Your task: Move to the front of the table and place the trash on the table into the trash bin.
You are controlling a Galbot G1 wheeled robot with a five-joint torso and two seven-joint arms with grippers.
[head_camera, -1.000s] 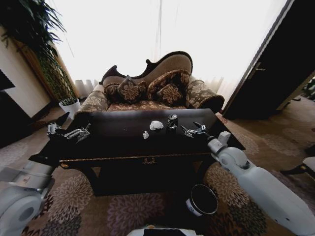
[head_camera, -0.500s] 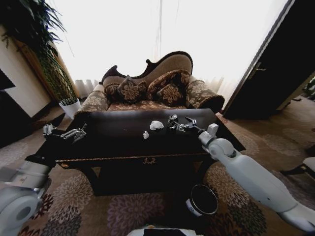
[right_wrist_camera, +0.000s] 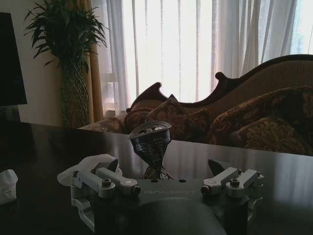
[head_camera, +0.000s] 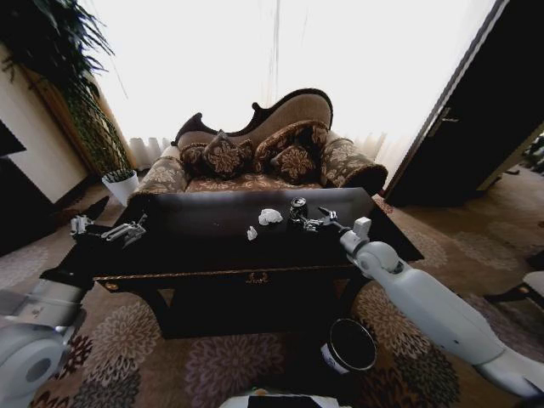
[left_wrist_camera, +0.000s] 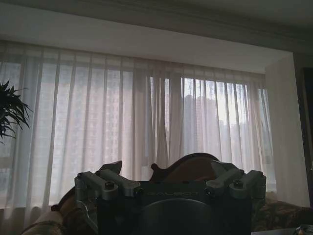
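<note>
A dark drink can point(head_camera: 297, 206) stands on the dark glossy table point(head_camera: 204, 255), right of centre. Left of it lie a crumpled white tissue wad point(head_camera: 270, 217) and a smaller white scrap point(head_camera: 252, 233). My right gripper point(head_camera: 313, 221) is open, low over the table and just right of the can. In the right wrist view the dented can point(right_wrist_camera: 151, 142) stands just ahead of the gripper point(right_wrist_camera: 164, 167), between its spread fingers; the tissue point(right_wrist_camera: 87, 166) and scrap point(right_wrist_camera: 7, 185) lie off to one side. My left gripper point(head_camera: 127, 230) hovers open over the table's left end. The trash bin point(head_camera: 348, 346) stands on the carpet.
An ornate sofa point(head_camera: 255, 157) with cushions stands behind the table, with bright curtained windows beyond. A potted plant point(head_camera: 102, 136) is at the back left and a dark door point(head_camera: 476, 110) at the right. Patterned carpet surrounds the table.
My right gripper has swung left across the table, from well right of the can to right beside it. The left gripper has drifted slightly left.
</note>
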